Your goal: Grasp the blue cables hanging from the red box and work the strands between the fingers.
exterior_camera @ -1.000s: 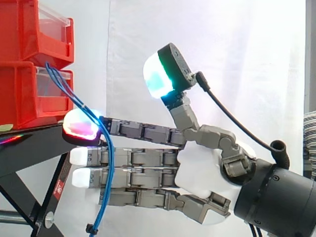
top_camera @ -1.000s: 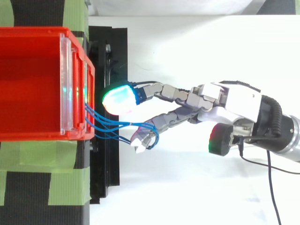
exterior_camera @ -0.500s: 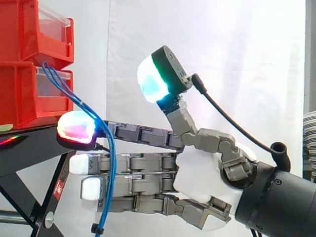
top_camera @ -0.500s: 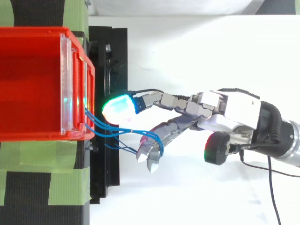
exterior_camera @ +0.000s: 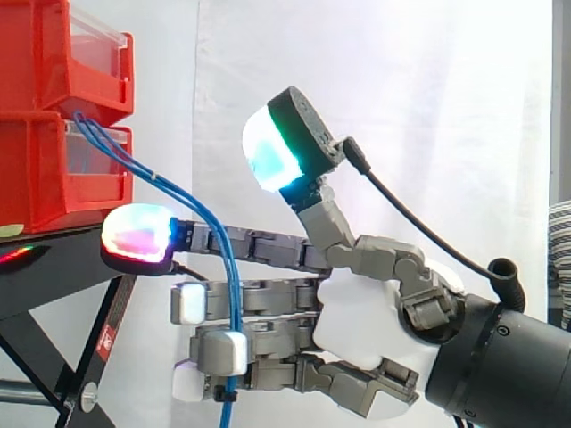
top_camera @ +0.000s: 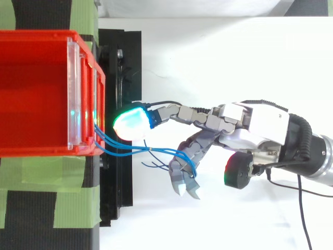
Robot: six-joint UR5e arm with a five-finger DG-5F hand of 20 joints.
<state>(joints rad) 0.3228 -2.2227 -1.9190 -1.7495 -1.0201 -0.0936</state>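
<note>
Since the earlier frames the lower fingers (exterior_camera: 259,299) have curled back to the right, drawing the blue cables (exterior_camera: 192,198) away from the red box (exterior_camera: 53,169) in a longer arc.

Red box: at the left, the lower of two stacked, standing on the black stand (exterior_camera: 53,267).

Hand (exterior_camera: 357,312): enters from the right. Its top finger is stretched straight to the left, with the glowing pad just beside the stand's edge. The thumb (exterior_camera: 281,147) is raised, its pad glowing cyan and green.

Fingers: the lower ones are partly bent around the cables. The strands thread between them, passing in front of one finger and behind the pad of the next.

Cables: they leave the front of the red box, slope down to the right and drop through the fingers. The loose end hangs below the hand.
</note>
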